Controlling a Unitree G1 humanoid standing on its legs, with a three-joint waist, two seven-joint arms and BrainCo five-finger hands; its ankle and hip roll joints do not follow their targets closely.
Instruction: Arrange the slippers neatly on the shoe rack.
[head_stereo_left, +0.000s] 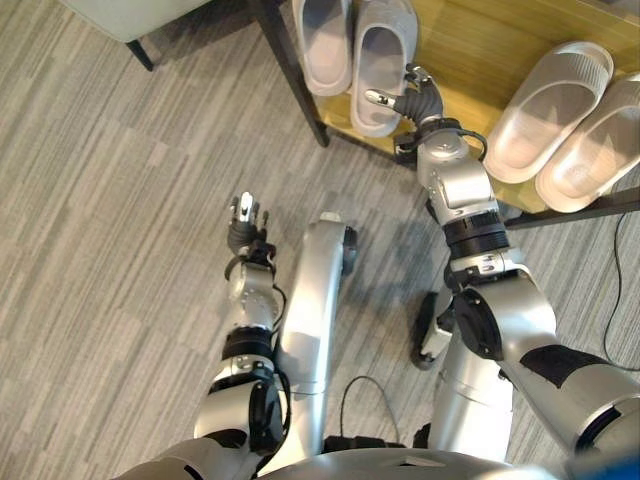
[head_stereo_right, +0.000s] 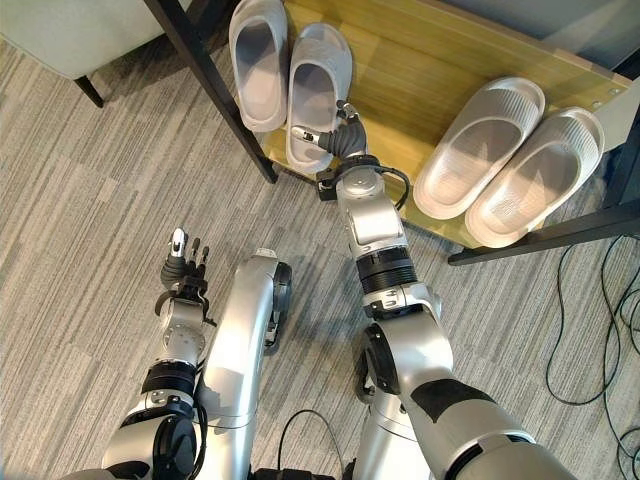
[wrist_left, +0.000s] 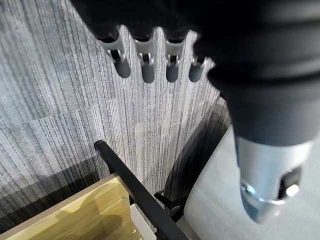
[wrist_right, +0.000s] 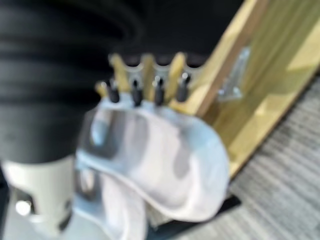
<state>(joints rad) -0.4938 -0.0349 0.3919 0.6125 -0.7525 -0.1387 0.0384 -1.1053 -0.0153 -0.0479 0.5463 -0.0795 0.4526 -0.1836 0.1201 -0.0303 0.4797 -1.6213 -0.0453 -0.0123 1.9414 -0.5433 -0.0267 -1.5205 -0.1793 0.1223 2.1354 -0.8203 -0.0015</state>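
Note:
Two grey slippers lie side by side at the left end of the wooden shoe rack, the left one and the right one. My right hand is at the heel of the right grey slipper, which sits at the rack's front edge. Its straight fingers touch the heel rim and its thumb reaches across the heel. A pale beige pair lies at the rack's right end. My left hand hangs open over the carpet, apart from the rack.
The rack has a black metal frame, with one leg just left of the grey pair. A pale piece of furniture with a dark leg stands at the far left. Grey striped carpet covers the floor in front.

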